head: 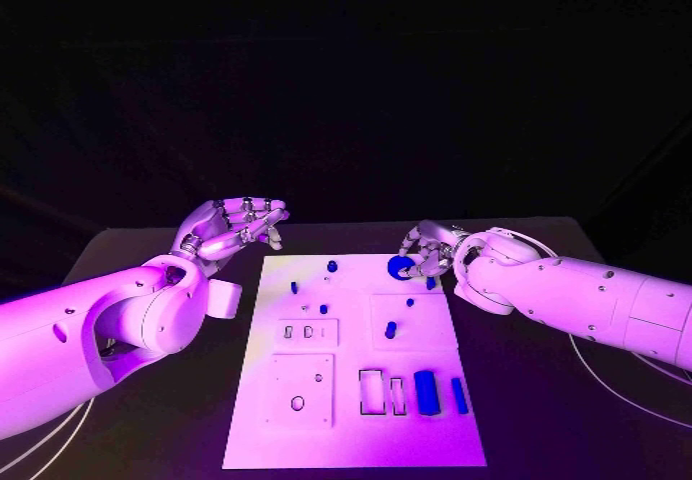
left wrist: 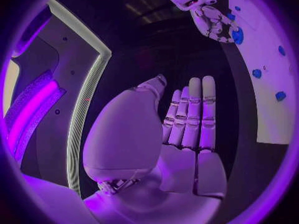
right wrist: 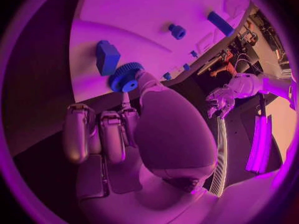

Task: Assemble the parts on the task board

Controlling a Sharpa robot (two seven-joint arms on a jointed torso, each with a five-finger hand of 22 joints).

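Head view: the right hand [head: 437,250] pinches a blue gear [head: 400,266] at the far right corner of the task board [head: 356,440]; several blue parts, e.g. the long blue block [head: 426,391], lie loose, so assembly looks early. Left wrist view: the left hand [left wrist: 177,129] hovers off the board, fingers straight, holding nothing. Right wrist view: fingertips [right wrist: 142,77] touch the gear's rim beside a blue block [right wrist: 106,56], apparently not seated yet.

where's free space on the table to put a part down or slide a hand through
Bare black table lies left of the task board, near the robot, and another patch on its right, below the right arm. The board's near edge is bare too. It is crowded at the far right corner, where the right hand holds the blue gear.
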